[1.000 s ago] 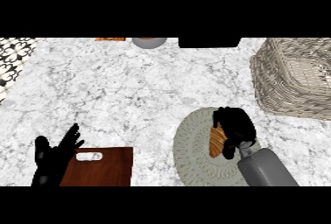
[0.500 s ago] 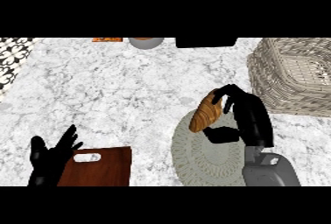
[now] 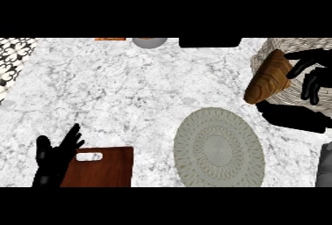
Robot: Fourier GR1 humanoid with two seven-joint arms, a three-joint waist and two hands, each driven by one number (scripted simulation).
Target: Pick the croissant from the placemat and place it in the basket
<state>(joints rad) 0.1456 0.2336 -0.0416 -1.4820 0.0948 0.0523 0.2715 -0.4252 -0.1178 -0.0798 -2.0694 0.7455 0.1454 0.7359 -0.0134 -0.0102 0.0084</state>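
From the head view, the marble counter [image 3: 130,92] fills the frame, white with grey veining. At the right edge the right hand [image 3: 310,77] is raised over the near left rim of the woven basket [image 3: 285,46], its black fingers curled round the croissant [image 3: 267,78]. The croissant is golden brown and tilted, its upper end over the basket's rim and its lower end hanging out over the counter just left of the basket; it is clear of the placemat and not resting inside the basket. Below the fingers the black thumb reaches left toward the croissant's lower end, and a bit of grey forearm shows at the lower right corner. The round grey woven placemat [image 3: 217,149] lies on the counter below and left of the croissant, with nothing on it. At the lower left the left hand [image 3: 55,160] rests open, fingers straight and spread, pointing up, beside the left edge of a dark wooden cutting board [image 3: 103,169] with a pale handle slot near its top left corner. Along the far edge sit a grey round object [image 3: 149,42] and a black flat object [image 3: 209,42], both cut off by the top of the view. A patterned black-and-white surface [image 3: 14,57] shows at the upper left corner.
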